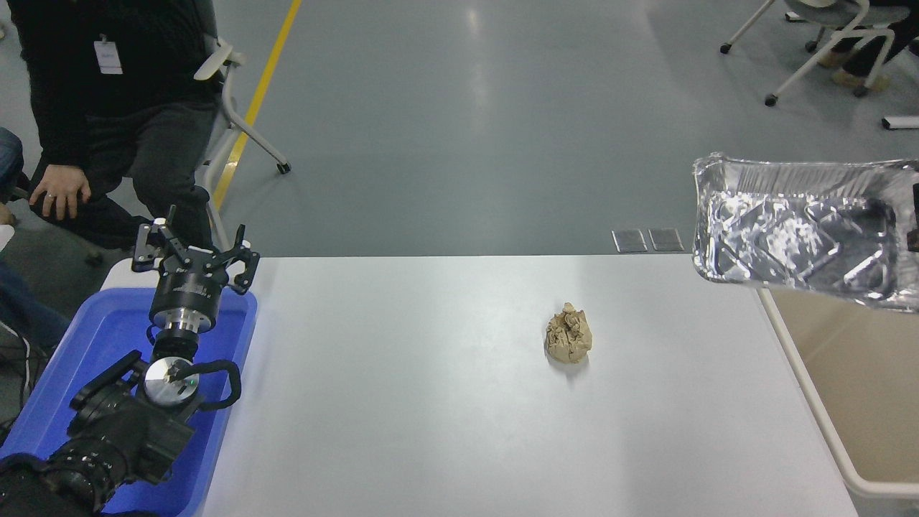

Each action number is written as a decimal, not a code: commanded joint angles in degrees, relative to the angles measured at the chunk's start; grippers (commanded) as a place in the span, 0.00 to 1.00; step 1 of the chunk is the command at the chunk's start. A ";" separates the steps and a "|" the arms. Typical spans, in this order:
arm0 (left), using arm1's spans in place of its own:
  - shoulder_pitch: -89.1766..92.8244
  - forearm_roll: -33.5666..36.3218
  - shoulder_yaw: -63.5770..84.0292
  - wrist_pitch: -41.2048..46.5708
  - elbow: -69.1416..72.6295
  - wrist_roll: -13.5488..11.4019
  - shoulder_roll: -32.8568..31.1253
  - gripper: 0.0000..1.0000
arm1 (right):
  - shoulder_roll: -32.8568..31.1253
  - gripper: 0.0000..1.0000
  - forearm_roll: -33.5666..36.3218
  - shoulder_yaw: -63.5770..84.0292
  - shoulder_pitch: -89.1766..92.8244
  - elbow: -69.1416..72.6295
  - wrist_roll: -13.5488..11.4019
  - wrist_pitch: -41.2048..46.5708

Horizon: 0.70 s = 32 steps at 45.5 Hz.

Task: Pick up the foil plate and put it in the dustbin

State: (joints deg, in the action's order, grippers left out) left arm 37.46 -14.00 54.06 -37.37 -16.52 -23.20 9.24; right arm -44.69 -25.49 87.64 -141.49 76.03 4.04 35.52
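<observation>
The foil plate (797,230), a shiny silver tray with ribbed walls, hangs in the air at the right edge, above the table's far right corner and the far end of the dustbin (869,380). It is tilted with its open side toward me. Only a dark sliver of my right gripper (914,215) shows at the picture's edge, holding the plate's right rim. The dustbin is a beige bin standing beside the table's right side, partly hidden by the plate. My left gripper (194,253) is parked open over the blue tray at the lower left.
A crumpled tan paper ball (568,342) lies on the white table (402,402), right of centre. A blue tray (100,337) sits at the table's left end under my left arm. A person (108,108) sits at the far left. Chairs (826,43) stand on the floor at the far right.
</observation>
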 commanded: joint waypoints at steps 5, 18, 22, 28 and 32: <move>0.07 -0.06 0.00 0.01 0.00 0.00 -0.01 0.99 | -13.66 0.00 0.17 -21.52 27.21 -21.87 -0.17 -13.19; 0.07 -0.07 0.00 0.01 0.00 0.00 -0.01 0.99 | -13.68 0.00 6.15 -61.07 66.15 -41.83 -0.26 -27.51; 0.07 -0.07 0.00 0.01 0.00 0.00 -0.09 0.99 | -11.65 0.00 6.59 -68.99 74.24 -45.78 -0.26 -31.30; 0.07 -0.07 0.00 0.10 0.00 0.00 -0.01 0.99 | -10.16 0.00 10.18 -74.63 82.59 -48.69 -0.26 -33.33; 0.07 -0.07 0.00 0.10 0.00 0.00 -0.09 0.99 | -7.79 0.00 14.93 -74.99 87.08 -50.71 -0.26 -34.99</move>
State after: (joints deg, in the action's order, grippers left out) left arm 37.53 -14.06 54.05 -37.30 -16.51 -23.20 9.18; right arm -55.74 -17.99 24.88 -72.14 33.58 3.78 6.97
